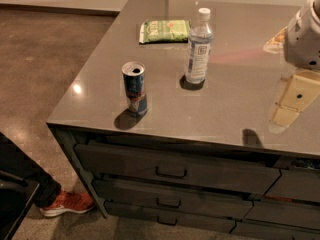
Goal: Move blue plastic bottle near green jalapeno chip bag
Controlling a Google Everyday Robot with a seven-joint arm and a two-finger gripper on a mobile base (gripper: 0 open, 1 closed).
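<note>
The blue plastic bottle (198,46) stands upright on the grey countertop (235,114), a clear bluish bottle with a white cap and a white-and-blue label. The green jalapeno chip bag (164,31) lies flat just behind and to the left of the bottle, a short gap away. My gripper (304,36) shows as a white housing with two open yellowish fingers at the right edge of the view, above the counter, well to the right of the bottle and holding nothing that I can see.
A blue-and-silver drink can (134,88) stands open near the counter's front left edge. Drawers (170,171) run below the front edge. A person's leg and orange shoe (67,203) are on the floor at lower left.
</note>
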